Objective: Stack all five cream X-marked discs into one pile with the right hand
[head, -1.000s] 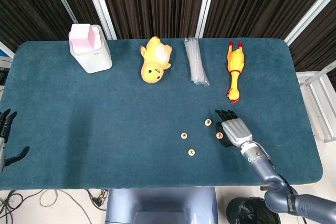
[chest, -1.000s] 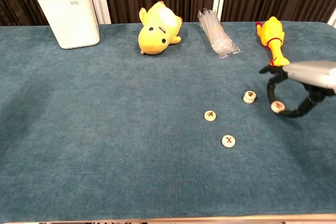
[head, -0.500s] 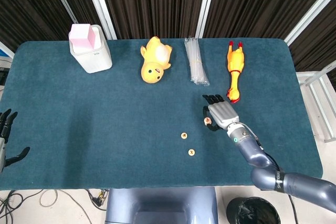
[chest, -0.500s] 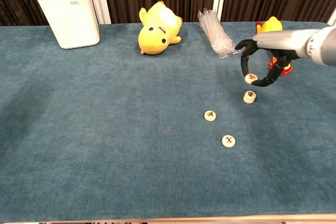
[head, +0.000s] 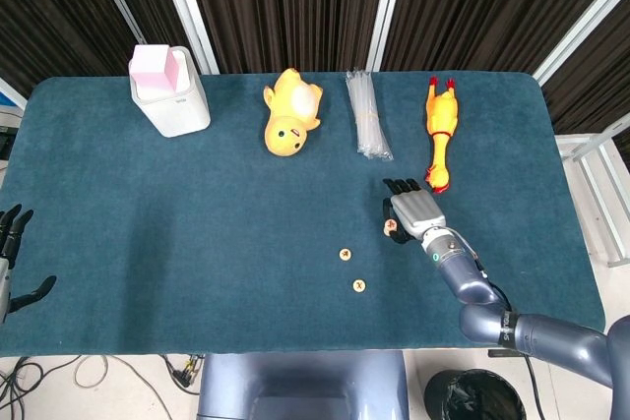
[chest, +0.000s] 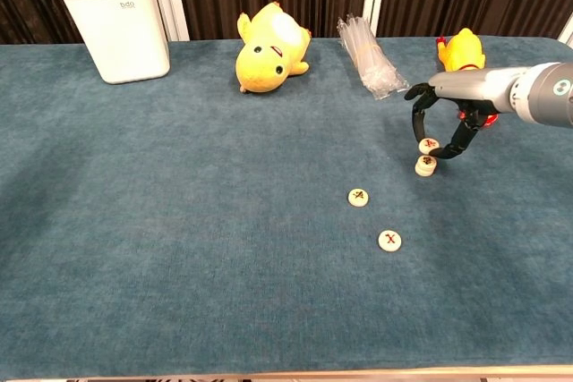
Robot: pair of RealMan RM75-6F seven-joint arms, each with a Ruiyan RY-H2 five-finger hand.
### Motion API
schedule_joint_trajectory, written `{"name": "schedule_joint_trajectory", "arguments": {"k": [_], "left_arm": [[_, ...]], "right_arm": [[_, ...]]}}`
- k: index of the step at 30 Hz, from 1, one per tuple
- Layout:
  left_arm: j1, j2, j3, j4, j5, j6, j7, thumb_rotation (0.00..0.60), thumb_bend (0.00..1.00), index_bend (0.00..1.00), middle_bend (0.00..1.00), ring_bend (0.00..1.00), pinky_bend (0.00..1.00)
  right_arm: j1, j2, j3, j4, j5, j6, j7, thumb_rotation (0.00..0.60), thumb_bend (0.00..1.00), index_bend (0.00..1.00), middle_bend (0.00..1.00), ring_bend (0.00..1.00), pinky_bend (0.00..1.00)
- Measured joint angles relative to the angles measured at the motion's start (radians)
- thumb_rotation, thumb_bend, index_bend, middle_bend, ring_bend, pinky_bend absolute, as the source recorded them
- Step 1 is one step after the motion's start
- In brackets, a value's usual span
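Item: my right hand (chest: 440, 123), at the table's right, pinches one cream X-marked disc (chest: 429, 145), now lowered from its higher carry half a second ago to just above the small cream pile (chest: 425, 165). Two loose X-marked discs (chest: 359, 197) lie nearer and left; release seems next. Left hand (head: 10, 253): idle, fingers spread, empty.

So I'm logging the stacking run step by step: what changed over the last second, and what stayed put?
The right hand carried a cream disc from the table's right side leftward and away from the robot, then lowered it; it now pinches the disc just above the disc pile, not yet released. The two loose discs, the toys and the left hand stayed put.
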Motion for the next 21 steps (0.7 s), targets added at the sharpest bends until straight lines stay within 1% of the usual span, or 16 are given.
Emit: {"name": "schedule_joint_trajectory", "arguments": {"k": [21], "left_arm": [[-0.001, -0.007, -0.002, 0.0, -0.005, -0.001, 0.014, 0.6, 0.17, 0.05, 0.0, 0.0, 0.06]], "right_arm": [[0.002, -0.023, -0.023, 0.039, -0.022, 0.001, 0.044, 0.6, 0.41, 0.52, 0.01, 0.03, 0.04]]}}
